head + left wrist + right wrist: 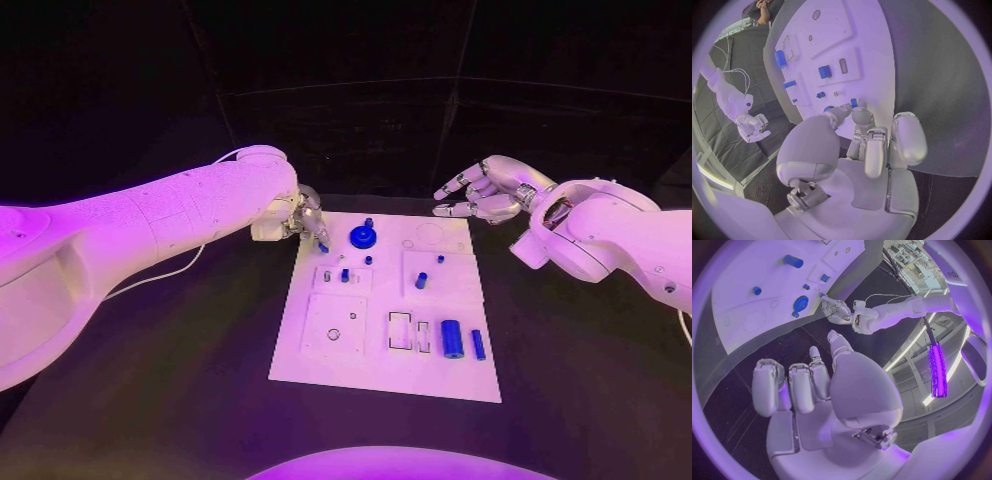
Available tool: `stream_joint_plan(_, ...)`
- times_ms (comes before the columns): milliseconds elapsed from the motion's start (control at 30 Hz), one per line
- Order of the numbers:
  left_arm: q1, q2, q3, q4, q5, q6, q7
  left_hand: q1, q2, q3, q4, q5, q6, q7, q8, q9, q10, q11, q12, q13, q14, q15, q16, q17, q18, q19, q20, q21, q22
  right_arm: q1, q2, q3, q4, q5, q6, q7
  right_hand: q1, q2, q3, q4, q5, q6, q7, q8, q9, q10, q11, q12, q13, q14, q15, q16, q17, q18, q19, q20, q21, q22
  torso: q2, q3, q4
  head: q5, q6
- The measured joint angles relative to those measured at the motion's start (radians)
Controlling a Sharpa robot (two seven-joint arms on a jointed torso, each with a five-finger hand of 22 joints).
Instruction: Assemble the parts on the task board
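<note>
The left hand (300, 215) has its fingers (856, 116) curled at the far-left corner of the task board (378, 372); whether they grip a part is unclear. The right hand (488, 190) hovers beyond the far-right corner, fingers spread, empty. One blue gear (364, 237) and several blue cylinders (451, 339) lie on the board mid-table (188, 400).

We note a black counter (173, 390); the white board (378, 365) lies flat on it at centre, carrying small blue parts (451, 339).

Parts (451, 338) on task board (378, 375) — mid-table (173, 400)
</note>
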Motion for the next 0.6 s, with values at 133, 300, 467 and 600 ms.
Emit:
stream_joint_plan(133, 0.002, -0.032, 0.000, 0.046, 0.012, -0.024, 0.006, -0.014, -0.014, 0.011, 0.002, 0.048, 0.006, -0.002, 0.011, 0.008, 0.009, -0.002, 0.005, 0.004, 0.000, 0.000, 0.000, 0.000, 0.000, 0.000, 0.000, 0.002, 0.005, 0.000, 0.000, 0.000, 0.000, 0.000, 0.000, 0.000, 0.000, 0.000, 0.000, 0.000, 0.000, 0.000, 0.000, 0.000, 0.000, 0.000, 0.000, 0.000, 0.000, 0.000, 0.000, 0.000, 0.000, 0.000, 0.000, 0.000, 0.000, 0.000, 0.000, 0.0000, 0.0004, 0.000, -0.001)
stream_joint_plan(300, 0.004, -0.075, 0.000, 0.108, 0.024, -0.048, 0.008, -0.035, -0.035, 0.023, -0.001, 0.143, 0.012, -0.005, 0.025, 0.018, 0.016, -0.005, 0.005, 0.008, 0.000, 0.000, 0.000, 0.000, 0.000, 0.004, -0.004, 0.005, 0.011, 0.000, -0.002, 0.000, -0.001, 0.000, 0.001, 0.000, 0.000, 0.000, 0.000, 0.000, 0.000, 0.000, 0.000, 0.000, 0.000, 0.000, 0.000, 0.000, 0.000, 0.000, 0.000, 0.000, 0.000, 0.000, 0.000, 0.000, 0.000, 0.000, 0.000, 0.0003, 0.0004, 0.001, -0.003)
stream_joint_plan(467, 0.004, -0.120, -0.001, 0.174, 0.030, -0.071, 0.009, -0.041, -0.040, 0.023, -0.001, 0.160, 0.018, -0.010, 0.031, 0.020, 0.023, -0.011, 0.006, 0.014, -0.004, -0.004, 0.000, 0.000, 0.000, 0.003, -0.004, 0.009, 0.018, 0.000, -0.003, 0.000, -0.001, 0.000, 0.001, 0.000, 0.000, 0.000, 0.000, 0.000, 0.000, 0.000, 0.000, 0.000, 0.000, 0.000, 0.000, 0.000, 0.000, 0.000, 0.000, 0.000, 0.000, 0.000, 0.000, 0.000, 0.000, 0.000, 0.000, 0.0003, -0.0002, 0.002, -0.004)
stream_joint_plan(600, 0.004, -0.148, -0.008, 0.220, 0.033, -0.089, 0.009, -0.048, -0.047, 0.030, 0.000, 0.198, 0.023, -0.013, 0.036, 0.024, 0.030, -0.012, 0.010, 0.021, 0.000, -0.008, 0.000, 0.000, 0.000, 0.007, -0.007, 0.016, 0.028, 0.000, -0.004, 0.000, -0.002, 0.000, 0.001, 0.000, 0.000, 0.000, 0.000, 0.000, 0.000, 0.000, 0.000, 0.000, 0.000, 0.000, 0.000, 0.000, 0.000, 0.000, 0.000, 0.000, 0.000, 0.000, 0.000, 0.000, 0.000, 0.000, 0.000, 0.0000, -0.0002, 0.004, -0.006)
